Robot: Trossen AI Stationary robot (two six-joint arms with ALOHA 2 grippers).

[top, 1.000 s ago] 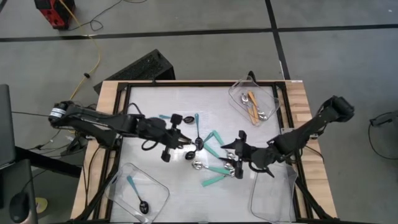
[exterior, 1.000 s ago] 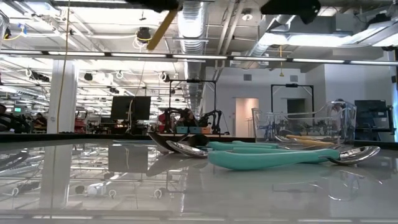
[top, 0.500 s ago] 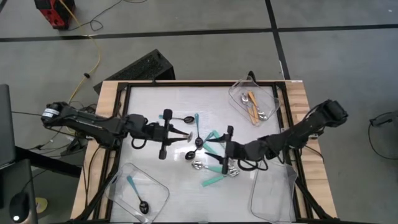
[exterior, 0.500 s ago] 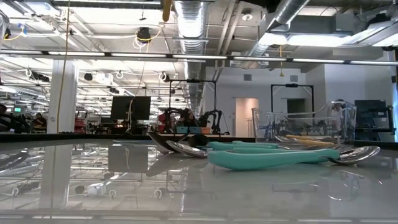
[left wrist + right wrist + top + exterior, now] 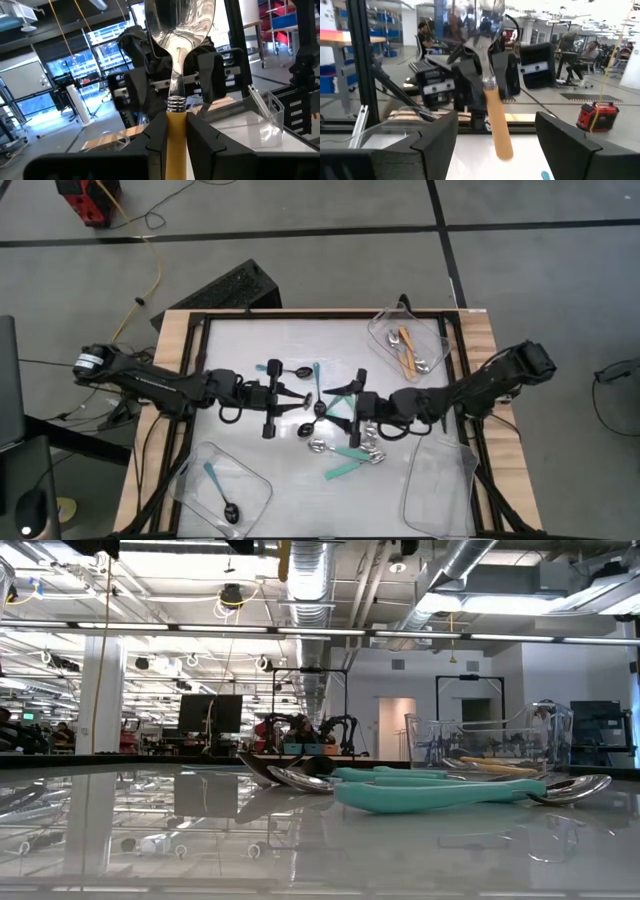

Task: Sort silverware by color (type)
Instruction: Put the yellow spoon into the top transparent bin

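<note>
My left gripper [image 5: 298,395] [image 5: 175,130], above the table's middle, is shut on an orange-handled spoon [image 5: 176,60] [image 5: 492,100] whose handle end shows at the top of the low view [image 5: 283,555]. My right gripper [image 5: 340,404] [image 5: 496,122] faces it, open, its fingers on either side of the spoon and clear of it. Teal-handled spoons [image 5: 348,454] [image 5: 440,795] and blue-handled spoons [image 5: 317,383] lie flat on the white tabletop. My left gripper pinches the top of the orange handle [image 5: 175,122], just below the ribbed metal collar, between its two fingers. The fingers come level from the table's left and lie across the spoon. The spoon stands about upright and clear of the table, bowl [image 5: 180,20] up, handle end [image 5: 504,152] hanging below.
A clear tray [image 5: 432,338] at the far right holds orange-handled spoons [image 5: 406,352]. A tray [image 5: 255,495] at the near left holds a blue-handled spoon [image 5: 218,485]. Another clear tray [image 5: 440,495] stands at the near right. A black frame [image 5: 200,320] rims the table.
My right gripper has gone from over the teal spoons toward the table's left and far edge, tipping up to level, and now faces the left gripper. My left gripper has tipped up from pointing down to level; the orange spoon has swung from slanted to upright.
</note>
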